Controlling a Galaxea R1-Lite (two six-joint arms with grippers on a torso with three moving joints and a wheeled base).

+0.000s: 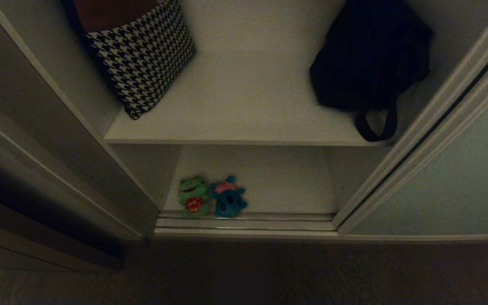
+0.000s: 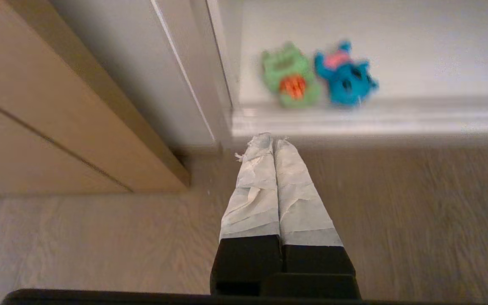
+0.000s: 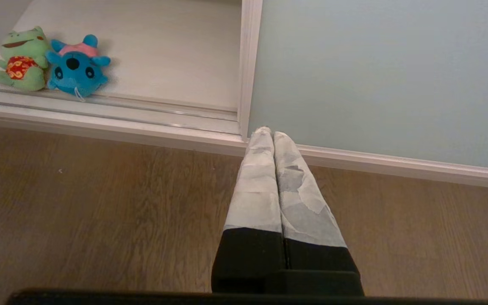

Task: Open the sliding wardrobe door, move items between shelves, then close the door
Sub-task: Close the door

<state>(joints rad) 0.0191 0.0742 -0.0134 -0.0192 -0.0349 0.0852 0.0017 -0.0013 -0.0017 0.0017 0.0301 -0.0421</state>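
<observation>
Wardrobe door: the tall matte pale grey-green sliding wardrobe door [image 3: 379,76] with its slim cream frame is standing pushed aside, just beyond the right gripper's tips, leaving the opening bare.
Left gripper: the left gripper [image 2: 273,140], two tape-wrapped fingers on black bases, is hanging over the wood floor with jaws pressed together, holding nothing.
Green toy: the small green plush frog with a red patch [image 2: 290,76] is lying on the white bottom board [image 2: 417,51], ahead of the left gripper's tips, at the front edge where it is easy to reach.
Blue toy: the small blue plush with a pink back [image 2: 345,78] is touching the frog from the right.
Right gripper: the right gripper [image 3: 273,134] is sitting closed and empty, looking parked.
Upper board: the white upper shelf [image 1: 244,97] is showing bare space between the houndstooth cushion [image 1: 142,55] and the black strapped bag [image 1: 367,59], likely room for the toys.
</observation>
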